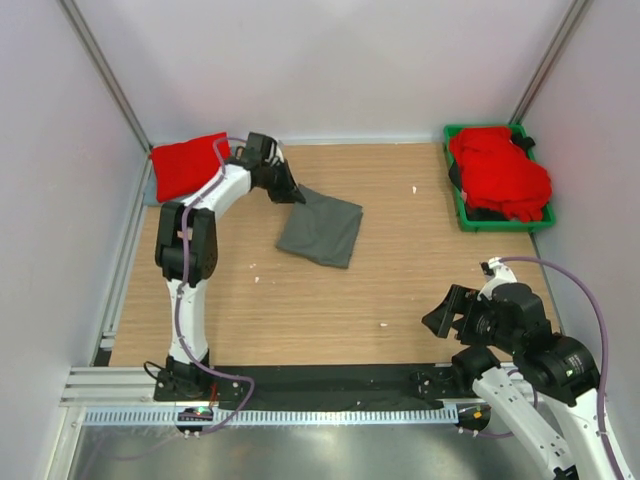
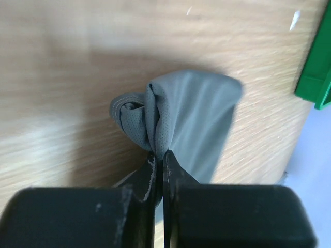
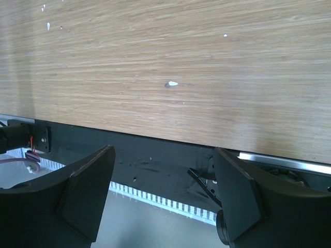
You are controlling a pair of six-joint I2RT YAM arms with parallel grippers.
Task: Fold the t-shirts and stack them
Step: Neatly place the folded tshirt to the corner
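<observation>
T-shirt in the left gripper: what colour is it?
The t-shirt is plain dark grey, no pattern; the left wrist view shows it best.

A pale wood-grain tabletop [image 1: 400, 285] spreads beneath the left gripper [image 1: 294, 194] and ahead of the right gripper [image 1: 447, 312]. Plain whitish wall panels [image 1: 330, 60] close it in beyond the left gripper and out to either side, with slim metal posts [image 1: 100, 65] in the far corners. Nearest the right gripper runs a black strip [image 3: 145, 150], then a white toothed rail [image 3: 155, 199], perhaps a cable duct. A few white specks [image 3: 171, 83] dot the wood. The light is soft and even.
</observation>
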